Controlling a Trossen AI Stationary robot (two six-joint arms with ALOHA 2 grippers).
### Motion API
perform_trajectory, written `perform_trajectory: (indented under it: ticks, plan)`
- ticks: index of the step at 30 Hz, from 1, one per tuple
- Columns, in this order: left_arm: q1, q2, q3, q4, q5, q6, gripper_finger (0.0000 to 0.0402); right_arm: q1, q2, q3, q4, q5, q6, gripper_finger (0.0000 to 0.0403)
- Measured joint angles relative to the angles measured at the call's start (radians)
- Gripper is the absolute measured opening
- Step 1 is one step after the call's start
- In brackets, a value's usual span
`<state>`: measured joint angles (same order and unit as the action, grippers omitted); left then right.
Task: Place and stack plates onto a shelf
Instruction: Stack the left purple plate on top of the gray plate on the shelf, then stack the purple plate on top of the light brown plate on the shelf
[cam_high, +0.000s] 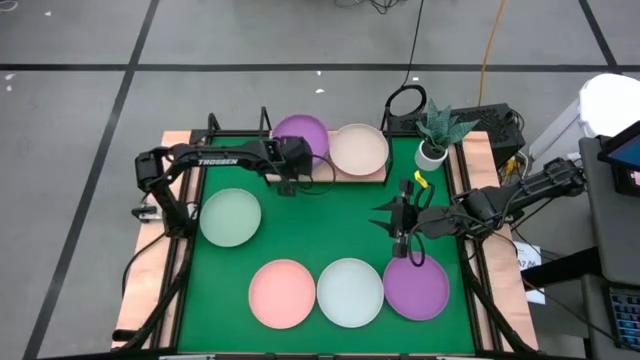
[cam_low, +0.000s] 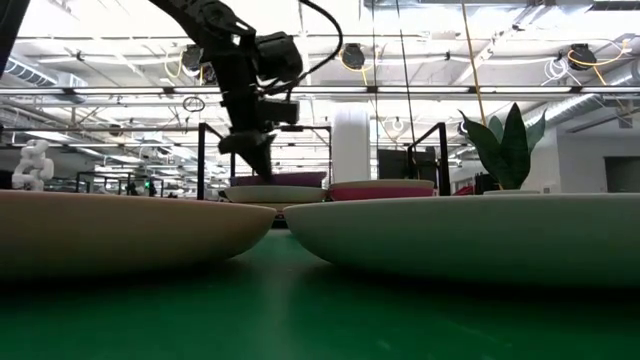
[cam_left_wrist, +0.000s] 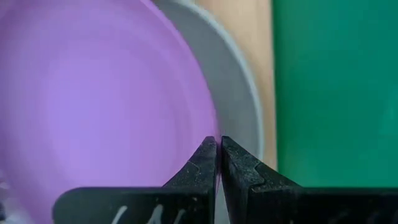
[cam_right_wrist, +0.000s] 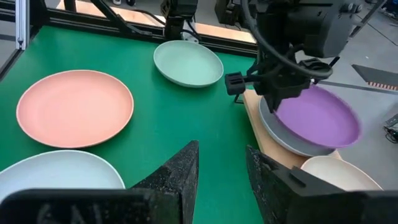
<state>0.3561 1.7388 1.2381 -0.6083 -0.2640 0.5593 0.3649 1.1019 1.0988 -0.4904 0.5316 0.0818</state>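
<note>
The wooden shelf (cam_high: 378, 172) stands at the mat's far edge. On it a purple plate (cam_high: 300, 132) lies over a pale plate (cam_right_wrist: 280, 134), with a beige plate (cam_high: 358, 148) beside them. My left gripper (cam_high: 290, 172) is shut on the purple plate. On the green mat rest a mint plate (cam_high: 230, 216), a salmon pink plate (cam_high: 282, 292), a pale plate (cam_high: 350, 291) and a second purple plate (cam_high: 416, 288). My right gripper (cam_high: 398, 226) hovers open above the mat, just beyond that second purple plate, touching nothing. My left gripper pinches the near rim (cam_left_wrist: 214, 146) of the purple plate between its two fingers, coming from above and pointing down. The plate sits slightly tilted over the pale plate (cam_left_wrist: 242, 93) on the shelf, its far side low.
A potted plant (cam_high: 437, 132) stands at the mat's far right corner beside the shelf. Black frame posts (cam_high: 213, 124) rise behind the shelf. Bare green mat (cam_high: 330, 215) lies between the shelf and the row of near plates.
</note>
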Motion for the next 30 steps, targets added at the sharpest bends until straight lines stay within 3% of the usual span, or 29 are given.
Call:
perform_trajectory:
  ticks: [11, 21, 30]
  plan:
    - [0.005, 0.016, 0.000, 0.010, -0.007, -0.031, 0.0012, 0.000, 0.000, 0.000, 0.000, 0.000, 0.000, 0.0114]
    - [0.001, 0.016, 0.000, 0.010, -0.062, -0.095, 0.0093, 0.000, 0.000, 0.000, 0.000, 0.000, 0.000, 0.0114]
    - [-0.083, -0.080, 0.000, -0.051, -0.148, -0.130, 0.0103, 0.000, 0.012, 0.000, 0.008, -0.002, 0.003, 0.0114]
